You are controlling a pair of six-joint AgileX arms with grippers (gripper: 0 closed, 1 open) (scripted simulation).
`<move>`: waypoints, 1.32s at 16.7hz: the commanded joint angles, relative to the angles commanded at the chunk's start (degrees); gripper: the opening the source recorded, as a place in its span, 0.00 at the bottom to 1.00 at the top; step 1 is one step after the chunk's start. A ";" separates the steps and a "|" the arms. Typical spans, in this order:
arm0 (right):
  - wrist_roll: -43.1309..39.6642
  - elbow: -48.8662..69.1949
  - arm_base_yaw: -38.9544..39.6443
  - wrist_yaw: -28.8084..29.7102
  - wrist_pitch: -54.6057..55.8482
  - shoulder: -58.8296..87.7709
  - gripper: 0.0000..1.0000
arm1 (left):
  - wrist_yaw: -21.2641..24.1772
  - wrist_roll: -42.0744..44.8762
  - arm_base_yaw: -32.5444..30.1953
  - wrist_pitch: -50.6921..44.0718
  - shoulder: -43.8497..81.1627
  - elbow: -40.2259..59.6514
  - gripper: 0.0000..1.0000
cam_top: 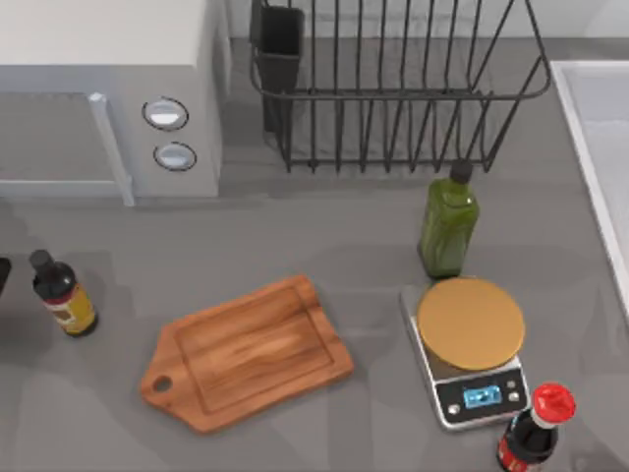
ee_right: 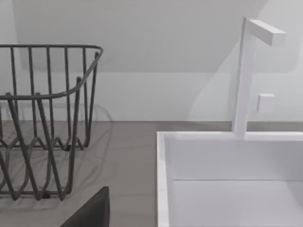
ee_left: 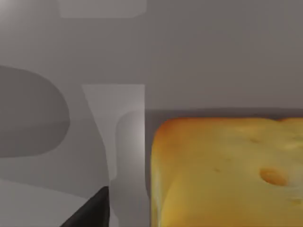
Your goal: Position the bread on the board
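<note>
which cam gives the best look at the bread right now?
Left wrist view: the bread sits close up, yellow with a toasted crust edge, on grey surface. The top view has the board bare, with no loaf on it. The right wrist view faces the dish rack and sink.

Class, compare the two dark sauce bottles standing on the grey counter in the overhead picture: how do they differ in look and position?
The dark bottle with the yellow label has a small black cap; the dark bottle with the red label has a larger, bright red cap. The yellow-labelled one stands alone at the table's left edge; the red-labelled one stands at the lower right, just beside the silver kitchen scale. Both are upright, capped, and dark-bodied.
</note>
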 joint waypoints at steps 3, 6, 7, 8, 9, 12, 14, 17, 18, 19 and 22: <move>0.00 0.00 0.00 0.00 0.00 0.00 1.00 | 0.00 0.00 0.00 0.00 0.00 0.00 0.85; 0.00 0.00 0.00 0.00 0.00 0.00 1.00 | 0.00 0.00 0.00 0.00 0.00 0.00 0.62; 0.00 0.00 0.00 0.00 0.00 0.00 1.00 | 0.00 0.00 0.00 0.00 0.00 0.00 0.55; 0.00 0.00 0.00 0.00 0.00 0.00 1.00 | 0.00 0.00 0.00 0.00 0.00 0.00 0.47; 0.00 0.00 0.00 0.00 0.00 0.00 1.00 | 0.00 0.00 0.00 0.00 0.00 0.00 0.40; 0.00 0.00 0.00 0.00 0.00 0.00 1.00 | 0.00 0.00 0.00 0.00 0.00 0.00 0.17; 0.00 0.00 0.00 0.00 0.00 0.00 1.00 | 0.00 0.00 0.00 0.00 0.00 0.00 0.02; 0.00 0.00 0.00 0.00 0.00 0.00 1.00 | 0.00 0.00 0.00 0.00 0.00 0.00 0.00; 0.00 0.00 0.00 0.00 0.00 0.00 1.00 | 0.00 0.00 0.00 0.00 0.00 0.00 0.00; 0.00 0.00 0.00 0.00 0.00 0.00 1.00 | 0.00 0.00 0.00 0.00 0.00 0.00 0.00; 0.00 0.00 0.00 0.00 0.00 0.00 1.00 | 0.00 0.00 0.00 0.00 0.00 0.00 0.00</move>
